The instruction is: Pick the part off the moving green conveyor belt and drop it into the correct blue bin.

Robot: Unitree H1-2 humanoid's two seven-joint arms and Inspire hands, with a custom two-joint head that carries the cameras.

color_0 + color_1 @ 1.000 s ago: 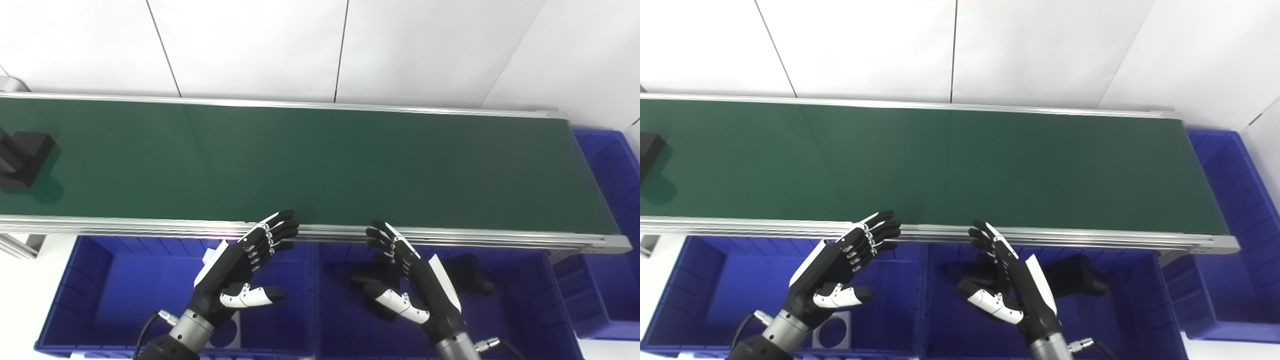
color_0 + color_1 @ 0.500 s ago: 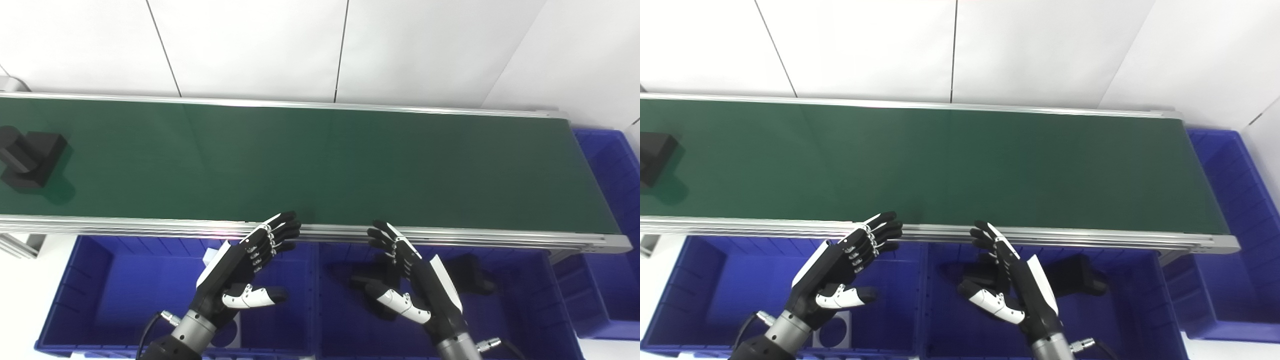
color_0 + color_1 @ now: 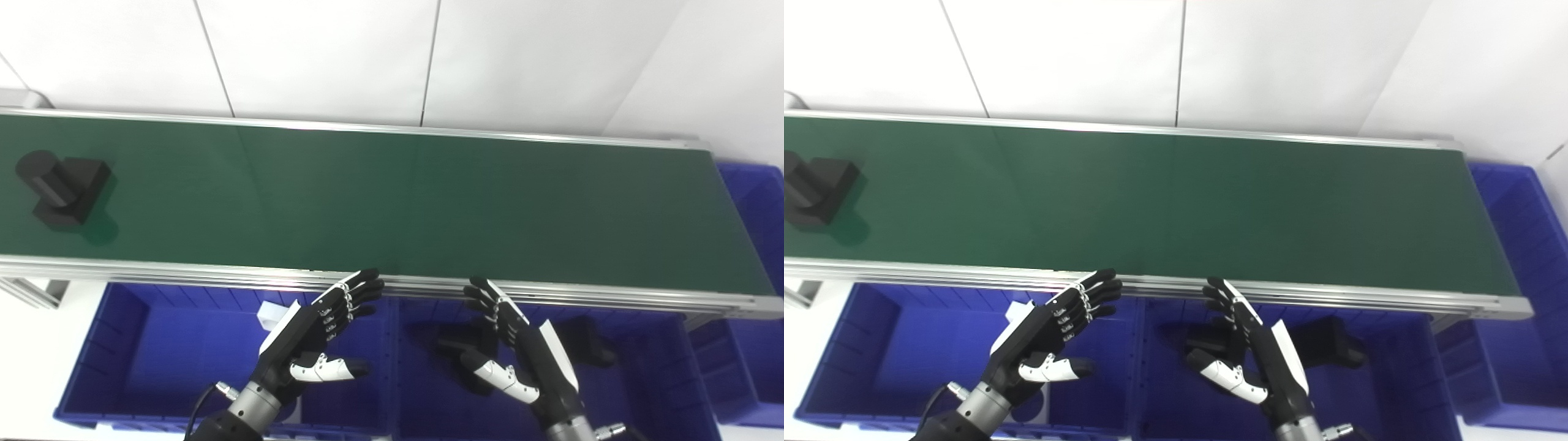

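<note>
Two empty, spread hands (image 3: 315,343) (image 3: 520,352) hover over blue bins (image 3: 141,343) holding white and black parts (image 3: 1326,343).

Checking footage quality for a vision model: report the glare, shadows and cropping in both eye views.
Left eye view: the black part sits fully in frame, sharp, casting a soft shadow on the green belt; the belt has a faint sheen. Right eye view: the part is cropped by the left edge; dark parts in the middle blue bin blur into shadow behind the right hand.
</note>
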